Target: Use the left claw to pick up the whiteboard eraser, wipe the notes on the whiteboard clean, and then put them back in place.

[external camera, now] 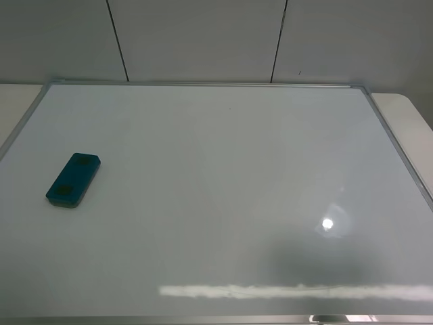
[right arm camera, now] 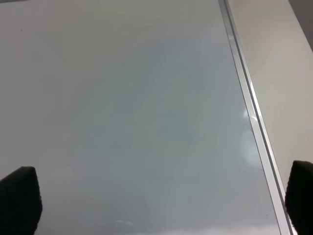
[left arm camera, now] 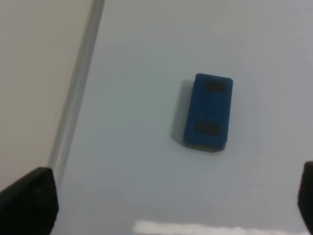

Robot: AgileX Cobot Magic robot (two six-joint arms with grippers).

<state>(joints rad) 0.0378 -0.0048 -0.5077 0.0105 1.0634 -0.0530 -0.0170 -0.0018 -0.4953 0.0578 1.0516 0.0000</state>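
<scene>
The teal-blue whiteboard eraser [external camera: 74, 179] lies flat on the left part of the whiteboard [external camera: 237, 189], apart from both grippers. In the left wrist view the eraser [left arm camera: 209, 111] lies ahead of my left gripper [left arm camera: 168, 200]. That gripper is open and empty, with its black fingertips [left arm camera: 30, 201] wide apart above the board. My right gripper [right arm camera: 160, 196] is open and empty over the board's right side. No arm shows in the exterior high view. I see no marker scribble on the board in any view.
The board's silver frame [external camera: 203, 84] runs along all sides; it also shows in the left wrist view [left arm camera: 78, 83] and the right wrist view [right arm camera: 247, 98]. A beige table [external camera: 406, 115] lies beyond it. A grey panelled wall [external camera: 203, 34] stands behind. Lamp glare [external camera: 327, 223] spots the board.
</scene>
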